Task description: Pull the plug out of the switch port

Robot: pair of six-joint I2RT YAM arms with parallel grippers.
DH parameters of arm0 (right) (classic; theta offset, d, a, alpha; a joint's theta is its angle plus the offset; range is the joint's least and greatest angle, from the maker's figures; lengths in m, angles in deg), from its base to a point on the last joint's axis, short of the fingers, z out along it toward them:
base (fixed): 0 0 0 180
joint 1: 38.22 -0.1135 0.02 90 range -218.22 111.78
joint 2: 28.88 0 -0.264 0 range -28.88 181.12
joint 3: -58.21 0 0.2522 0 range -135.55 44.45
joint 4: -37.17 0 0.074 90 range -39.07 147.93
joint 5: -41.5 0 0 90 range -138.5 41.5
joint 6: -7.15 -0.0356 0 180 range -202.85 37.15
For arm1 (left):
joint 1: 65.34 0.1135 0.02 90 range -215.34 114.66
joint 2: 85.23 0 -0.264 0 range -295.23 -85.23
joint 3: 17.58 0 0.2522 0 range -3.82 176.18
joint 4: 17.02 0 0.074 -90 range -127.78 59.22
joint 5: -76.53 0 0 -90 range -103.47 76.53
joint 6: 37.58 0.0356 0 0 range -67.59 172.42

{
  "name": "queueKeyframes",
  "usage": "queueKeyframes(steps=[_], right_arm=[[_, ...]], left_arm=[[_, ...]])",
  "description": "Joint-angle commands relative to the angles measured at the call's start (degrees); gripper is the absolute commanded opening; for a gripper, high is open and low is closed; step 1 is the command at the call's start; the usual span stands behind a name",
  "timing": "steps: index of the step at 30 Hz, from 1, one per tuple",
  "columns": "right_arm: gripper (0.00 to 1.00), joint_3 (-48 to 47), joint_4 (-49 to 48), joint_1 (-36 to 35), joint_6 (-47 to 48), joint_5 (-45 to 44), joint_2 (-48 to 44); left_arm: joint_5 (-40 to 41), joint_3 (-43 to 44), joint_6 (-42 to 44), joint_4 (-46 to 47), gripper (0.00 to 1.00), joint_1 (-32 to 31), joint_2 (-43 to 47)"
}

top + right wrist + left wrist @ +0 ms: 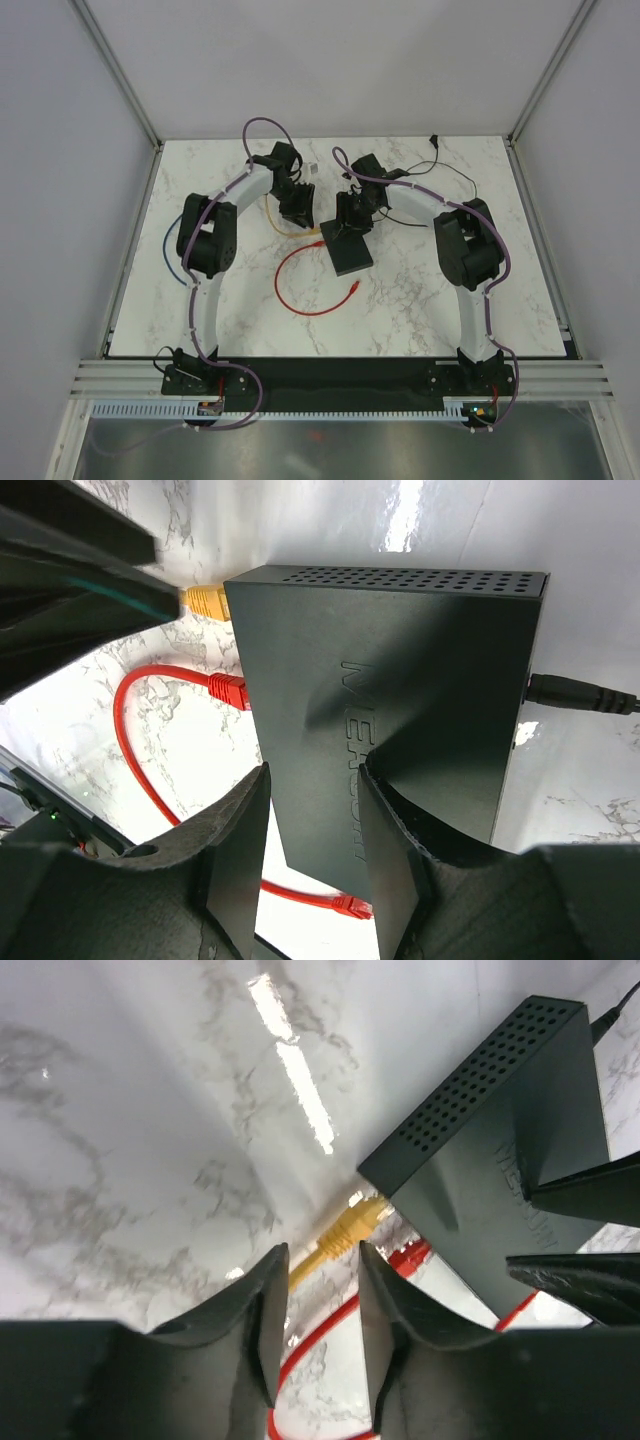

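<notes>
A black network switch [350,250] lies mid-table; it also shows in the left wrist view [500,1160] and the right wrist view [400,670]. A yellow plug [358,1224] and a red plug [412,1255] sit in its ports; both also show in the right wrist view, yellow [205,602] and red [228,690]. My left gripper [322,1255] is open and empty, its jaws just short of the yellow plug and in line with it. My right gripper [312,770] is open, its fingers over the top of the switch. In the top view the left gripper [300,212] and right gripper [350,222] flank the switch's far end.
The red cable [300,285] loops on the table left of the switch, with its free end [350,905] near the switch's front corner. The yellow cable [283,228] runs off left. A black power lead [580,693] leaves the switch's far side.
</notes>
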Motion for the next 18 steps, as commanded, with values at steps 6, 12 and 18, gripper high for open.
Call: queueKeyframes(steps=[6, 12, 18], right_arm=[[0.49, 0.77, 1.42, 0.17, 2.29, -3.81, 2.99], [0.5, 2.96, 0.89, 0.17, 4.14, -2.84, 1.67], [0.5, 5.25, -0.52, 0.17, 4.85, -1.96, 0.26]], left_arm=[[-1.19, 2.7, -3.77, -1.42, 0.58, 1.44, 13.8], [-20.18, -9.22, -0.61, 2.26, 0.41, 0.74, 17.84], [-18.81, -18.13, 0.01, 9.38, 0.3, -1.9, 19.6]])
